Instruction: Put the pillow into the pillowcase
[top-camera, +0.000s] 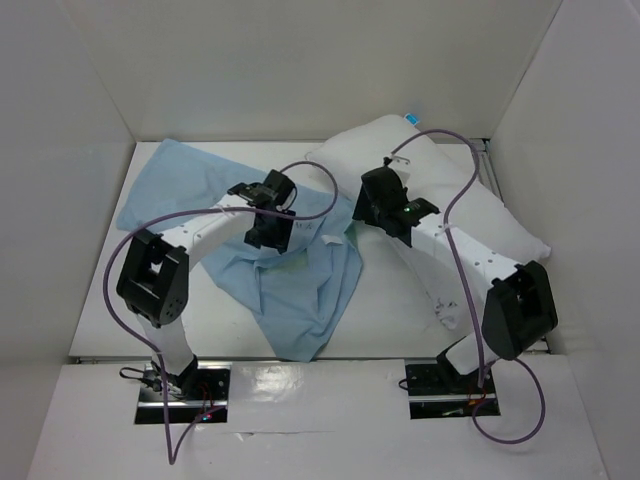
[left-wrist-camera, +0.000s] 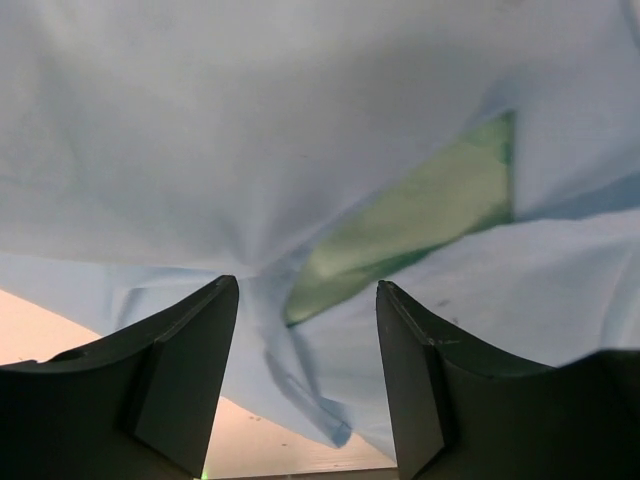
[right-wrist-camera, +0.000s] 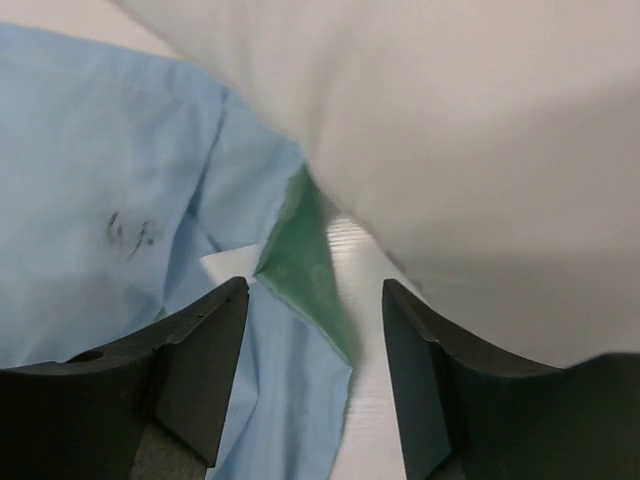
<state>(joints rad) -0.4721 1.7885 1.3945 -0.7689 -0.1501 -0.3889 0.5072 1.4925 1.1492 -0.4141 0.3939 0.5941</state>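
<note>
White pillow (right-wrist-camera: 480, 150) lies just beyond right hand (right-wrist-camera: 315, 290).

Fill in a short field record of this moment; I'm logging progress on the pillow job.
pillowcase: limp light-blue cloth sack, crumpled centre-left, green inner face showing
pillow: plump white fabric cushion, far right, not inside pillowcase
left gripper: open, over pillowcase
right gripper: open, at pillow's edge

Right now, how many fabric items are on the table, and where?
2. The light blue pillowcase lies crumpled left of centre, under the left arm; the white pillow lies far right, under the right arm. Anything beneath them would be hidden.
</note>
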